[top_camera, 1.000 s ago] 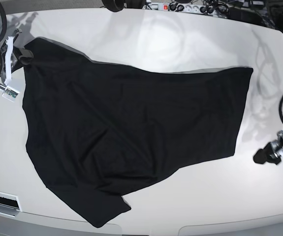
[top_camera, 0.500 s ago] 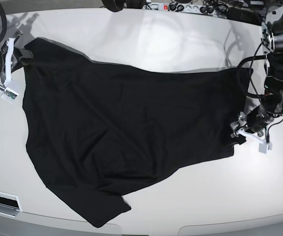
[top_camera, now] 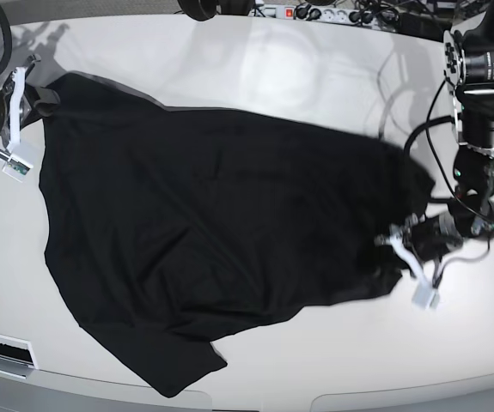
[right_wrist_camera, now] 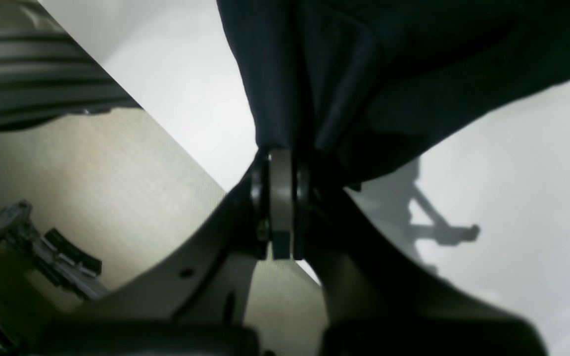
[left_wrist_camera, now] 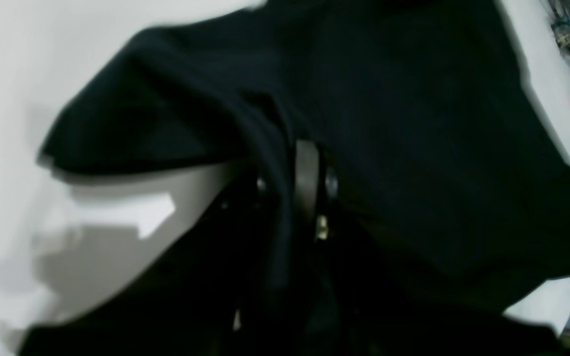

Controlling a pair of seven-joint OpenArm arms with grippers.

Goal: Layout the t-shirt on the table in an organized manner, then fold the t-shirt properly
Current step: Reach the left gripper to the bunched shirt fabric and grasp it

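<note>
The black t-shirt lies spread over most of the white table, one end reaching toward the table's left edge and the other toward its right edge; no label or writing can be read on it. The left gripper has its jaws clamped on a bunched fold of the shirt near the right edge. The right gripper has its jaws pressed together on the cloth at the far left corner.

Black t-shirt on white table
</note>
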